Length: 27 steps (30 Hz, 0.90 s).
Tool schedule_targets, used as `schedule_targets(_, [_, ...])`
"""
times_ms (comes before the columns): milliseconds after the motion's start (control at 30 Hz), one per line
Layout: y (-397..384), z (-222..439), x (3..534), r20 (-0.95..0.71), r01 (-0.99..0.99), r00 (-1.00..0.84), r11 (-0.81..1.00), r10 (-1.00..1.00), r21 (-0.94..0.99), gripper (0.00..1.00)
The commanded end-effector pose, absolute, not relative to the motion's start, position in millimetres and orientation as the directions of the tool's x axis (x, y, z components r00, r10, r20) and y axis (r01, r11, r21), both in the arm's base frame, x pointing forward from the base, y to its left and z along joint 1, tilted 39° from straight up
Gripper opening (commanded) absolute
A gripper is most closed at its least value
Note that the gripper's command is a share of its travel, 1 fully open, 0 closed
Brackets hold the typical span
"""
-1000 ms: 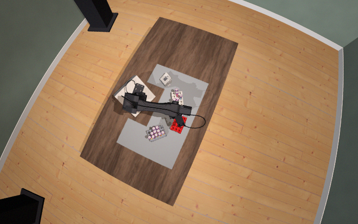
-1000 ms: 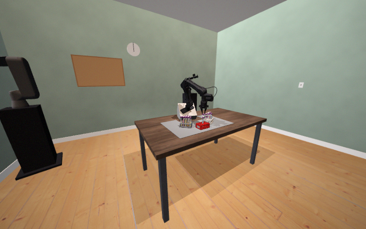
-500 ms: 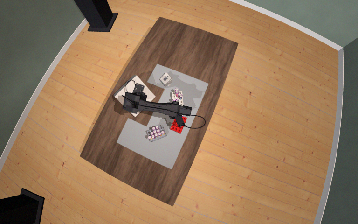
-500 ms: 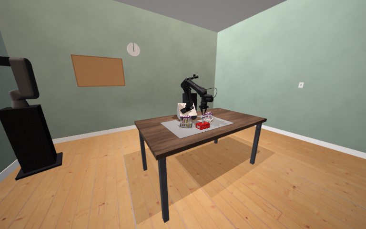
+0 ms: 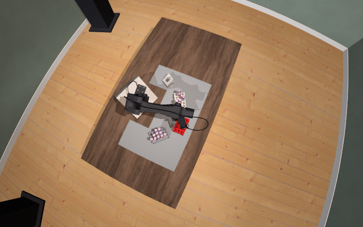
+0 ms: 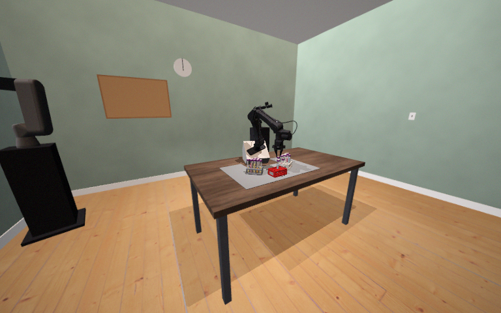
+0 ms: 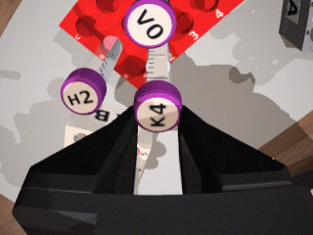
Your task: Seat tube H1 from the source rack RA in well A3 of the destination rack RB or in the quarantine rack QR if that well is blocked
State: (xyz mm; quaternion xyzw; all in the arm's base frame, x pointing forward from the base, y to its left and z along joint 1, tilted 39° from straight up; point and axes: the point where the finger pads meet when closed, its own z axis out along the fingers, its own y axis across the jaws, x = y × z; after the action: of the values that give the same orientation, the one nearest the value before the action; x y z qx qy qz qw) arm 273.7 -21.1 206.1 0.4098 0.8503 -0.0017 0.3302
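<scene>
My gripper (image 6: 278, 154) (image 7: 157, 116) is shut on tube K4 (image 7: 157, 109), its purple-rimmed cap between the fingertips, close to the red rack QR (image 5: 184, 132) (image 6: 278, 173) (image 7: 68, 23). Tubes V0 (image 7: 150, 23) and H2 (image 7: 83, 93) appear upright over QR in the wrist view; their exact wells are unclear. The white rack RB (image 5: 184, 101) (image 7: 78, 130) holds several purple-capped tubes, partly under the arm. The grey rack RA (image 5: 160, 140) (image 6: 254, 173) holds several tubes. Labels there are too small to read, so H1 cannot be made out.
The racks stand on the grey bench mat (image 5: 160, 157) (image 6: 241, 180). A small white box (image 5: 168, 78), likely the DONE button unit, is beyond RB. The arm (image 5: 160, 109) crosses between RB and RA. A black cable (image 5: 207, 123) loops off its wrist.
</scene>
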Motion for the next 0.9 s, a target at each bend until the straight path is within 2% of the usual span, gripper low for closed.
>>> schedule_targets(0, [-24,198,276,-0.566,0.702,-0.457,0.669,0.686,0.244,0.0])
schedule_targets(267, [-24,214,281,-0.587,0.687,-0.427,0.669,0.688,0.284,0.0])
schedule_targets(867, [-26,189,282,-0.567,0.7,-0.46,0.672,0.683,0.242,0.0])
